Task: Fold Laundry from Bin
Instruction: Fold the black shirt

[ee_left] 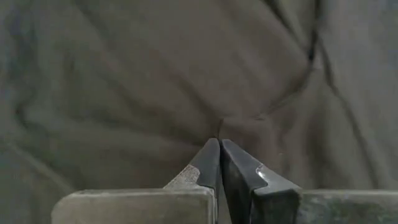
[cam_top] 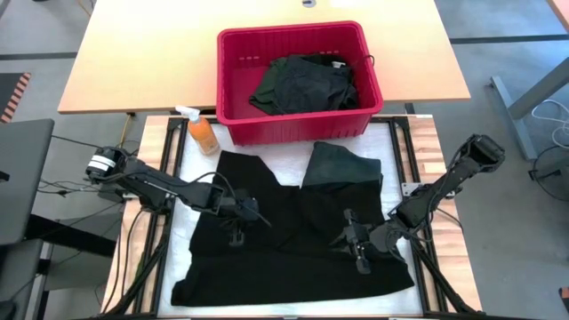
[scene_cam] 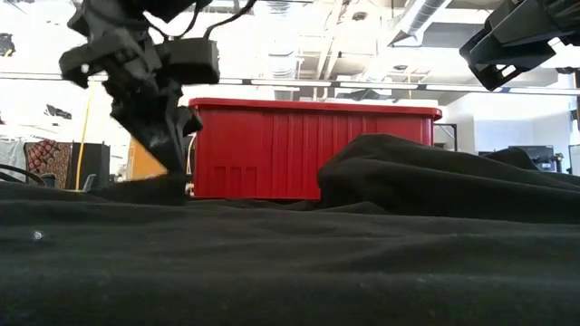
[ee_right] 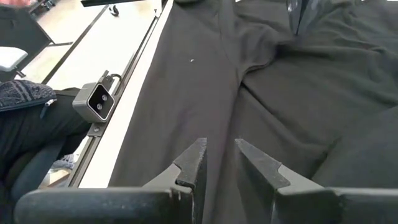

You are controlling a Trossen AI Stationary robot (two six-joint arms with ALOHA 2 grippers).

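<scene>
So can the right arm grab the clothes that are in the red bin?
Probably yes. The red bin has no lid, the clothes lie uncovered in it, and nothing stands between it and the right gripper, which holds nothing. It would have to stretch across the black garment though.

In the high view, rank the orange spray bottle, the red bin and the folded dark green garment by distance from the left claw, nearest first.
From the left claw:
1. Folded dark green garment, toward the right arm's side.
2. Orange spray bottle, beside the bin's corner; nearly level with the garment.
3. Red bin, on the far table.

Even overhead light; low view backlit, glaring; left wrist blurred.
</scene>
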